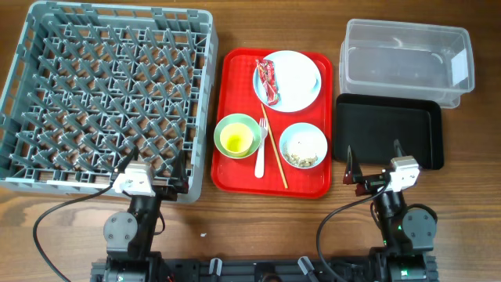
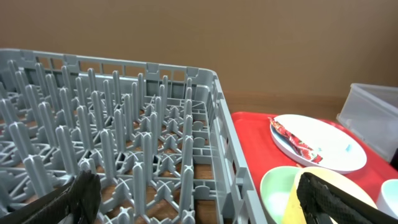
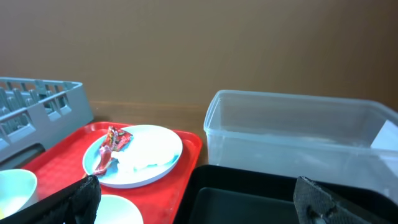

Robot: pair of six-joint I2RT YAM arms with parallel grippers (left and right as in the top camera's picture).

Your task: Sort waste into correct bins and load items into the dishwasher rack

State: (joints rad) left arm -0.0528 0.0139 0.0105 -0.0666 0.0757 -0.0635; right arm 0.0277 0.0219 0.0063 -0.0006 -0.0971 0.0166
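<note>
Wooden counter (image 1: 258, 223), mid-brown with grain running left to right, fills the overhead frame to every edge. In both wrist views a plain matte brown wall (image 2: 280, 37) occupies the upper half. Lighting is soft and even, with faint shadows.

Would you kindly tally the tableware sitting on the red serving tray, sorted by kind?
Plate: 1
Bowls: 2
Cup: 1
Fork: 1
Chopstick: 1
Total: 6
</note>
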